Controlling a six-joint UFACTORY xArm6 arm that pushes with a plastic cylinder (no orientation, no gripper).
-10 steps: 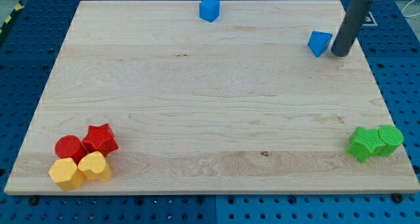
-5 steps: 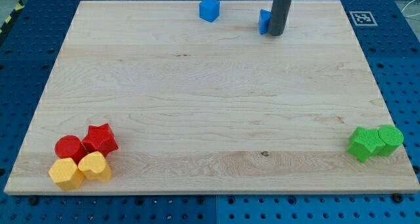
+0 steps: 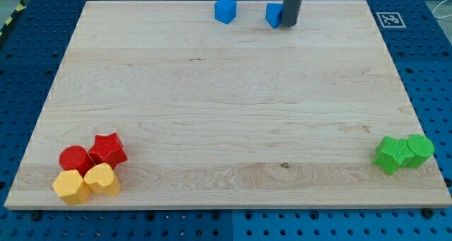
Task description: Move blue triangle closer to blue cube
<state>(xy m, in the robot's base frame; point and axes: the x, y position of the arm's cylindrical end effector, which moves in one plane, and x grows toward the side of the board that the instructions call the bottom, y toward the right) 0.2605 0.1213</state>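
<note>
The blue cube (image 3: 225, 10) sits near the top edge of the wooden board (image 3: 226, 107), midway between left and right. The blue triangle (image 3: 274, 15) lies to its right, a short gap away, partly hidden behind my rod. My tip (image 3: 289, 25) touches the triangle's right side, at the view's top.
A red cylinder (image 3: 75, 159), a red star (image 3: 108, 150), a yellow hexagon (image 3: 70, 186) and a yellow heart (image 3: 102, 179) cluster at the bottom left. Two green blocks (image 3: 404, 153) sit together at the bottom right. A marker tag (image 3: 390, 19) lies off the board's top right corner.
My tip has swept from the right side of the board to the left and upward, pushing the blue triangle with it toward the blue cube. Other blocks have not moved.
</note>
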